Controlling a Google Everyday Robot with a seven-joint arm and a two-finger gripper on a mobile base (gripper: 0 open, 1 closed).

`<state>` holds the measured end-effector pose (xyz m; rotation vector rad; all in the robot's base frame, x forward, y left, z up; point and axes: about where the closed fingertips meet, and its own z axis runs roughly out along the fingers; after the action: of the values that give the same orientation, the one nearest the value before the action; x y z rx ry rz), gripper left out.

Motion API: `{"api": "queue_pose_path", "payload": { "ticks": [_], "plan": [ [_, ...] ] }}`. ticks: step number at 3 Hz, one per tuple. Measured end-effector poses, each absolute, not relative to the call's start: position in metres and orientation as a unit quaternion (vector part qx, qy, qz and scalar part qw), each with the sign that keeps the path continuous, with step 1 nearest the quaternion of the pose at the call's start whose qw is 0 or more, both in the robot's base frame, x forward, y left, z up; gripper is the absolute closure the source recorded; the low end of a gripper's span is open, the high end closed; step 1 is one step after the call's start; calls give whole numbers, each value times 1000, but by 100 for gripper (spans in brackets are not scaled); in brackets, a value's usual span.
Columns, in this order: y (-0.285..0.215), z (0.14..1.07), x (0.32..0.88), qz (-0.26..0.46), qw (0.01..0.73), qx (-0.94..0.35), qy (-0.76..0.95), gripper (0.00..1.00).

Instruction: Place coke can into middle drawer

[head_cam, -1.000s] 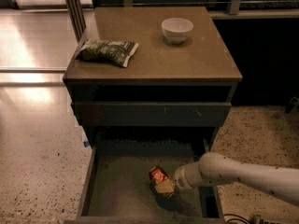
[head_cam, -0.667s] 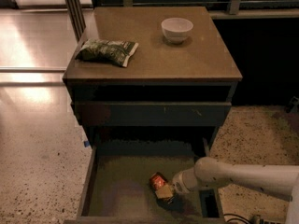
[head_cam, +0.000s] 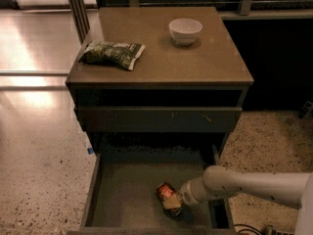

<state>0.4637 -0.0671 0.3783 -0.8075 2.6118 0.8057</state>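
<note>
- Nearly there: gripper point(head_cam: 174, 204) down inside the middle drawer point(head_cam: 124, 199), near its front-right corner, fingers point(head_cam: 169, 201) opening around the tilted coke can point(head_cam: 165, 190).
- Can at or just above the drawer floor; contact hard to tell.
- Left to do, likely: finish letting go, then lift out past the drawer's right wall and front edge.
- Bare floor toward the drawer's left and back.
- Above the drawer, well apart: closed drawer front point(head_cam: 156, 119), then surface point(head_cam: 205, 67) with chip bag point(head_cam: 112, 53) and bowl point(head_cam: 185, 30).
</note>
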Motion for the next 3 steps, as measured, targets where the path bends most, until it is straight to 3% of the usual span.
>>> {"api": "queue_pose_path", "payload": {
  "ticks": [2, 3],
  "plan": [
    [-67, 378, 464, 280, 145, -280, 907, 15],
    [-67, 378, 464, 280, 145, -280, 907, 0]
  ]
}}
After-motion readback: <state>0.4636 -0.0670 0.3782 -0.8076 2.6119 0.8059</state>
